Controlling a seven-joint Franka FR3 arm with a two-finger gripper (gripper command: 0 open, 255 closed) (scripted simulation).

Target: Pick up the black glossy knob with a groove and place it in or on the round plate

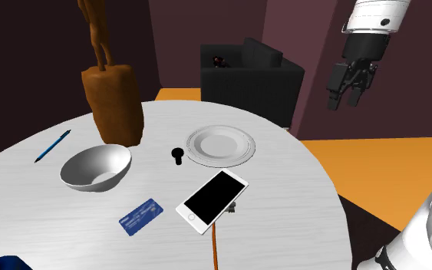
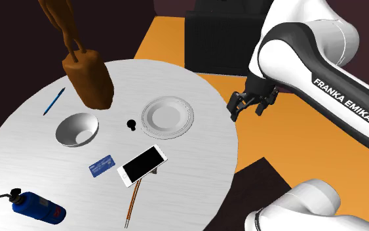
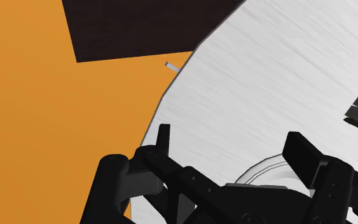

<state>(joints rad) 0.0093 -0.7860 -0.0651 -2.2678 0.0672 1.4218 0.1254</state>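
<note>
White table [image 1: 298, 192] holds the black knob [image 1: 178, 156] just beside the plate [image 1: 220, 144]; our gripper [image 1: 344, 102] (above the table's edge) gapes, empty.

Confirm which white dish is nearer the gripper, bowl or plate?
The flat round plate, right beside the black knob; the deep bowl sits farther from the gripper, past the knob near the brown statue.

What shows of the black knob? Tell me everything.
The black knob is small and dark, a round head on a narrower stem; its groove is too small to tell. It sits on the white table just beside the round plate, off its rim. Nothing else touches it; the gripper hangs apart, fingers open.
</note>
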